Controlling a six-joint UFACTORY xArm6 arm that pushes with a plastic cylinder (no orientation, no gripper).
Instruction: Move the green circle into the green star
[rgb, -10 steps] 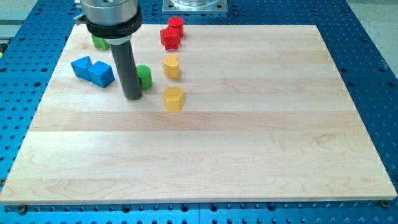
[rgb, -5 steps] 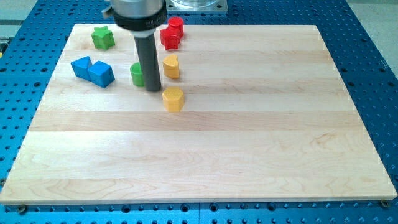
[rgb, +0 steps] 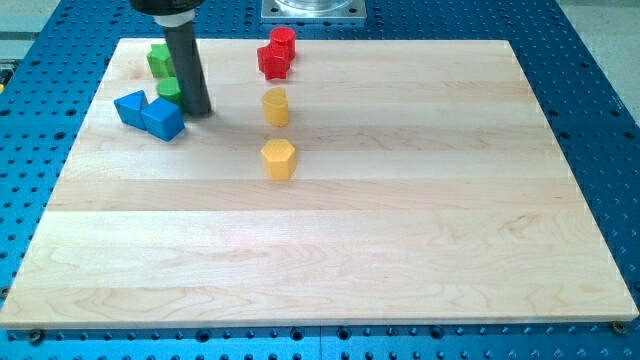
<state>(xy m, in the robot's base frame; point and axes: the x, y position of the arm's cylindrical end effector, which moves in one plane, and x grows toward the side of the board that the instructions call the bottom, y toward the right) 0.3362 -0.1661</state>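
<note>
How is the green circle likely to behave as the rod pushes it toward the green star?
The green circle looks squat and rigid, so it should slide on the board rather than tip. Being round, it may slip sideways off my tip, which sits at its right. The blue blocks beside it could deflect it from the green star.

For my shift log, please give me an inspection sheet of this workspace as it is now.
Surface: wooden board, flat and bare across the view's right and bottom.
Job's things: green circle partly hidden behind the rod, just below the green star; contact between them cannot be told.
Clutter: two blue blocks, two red blocks, two yellow blocks.
Grippers: none; my tip sits right of the green circle.
Cables: nothing seen.
Surroundings: blue perforated table, metal plate at the top.
</note>
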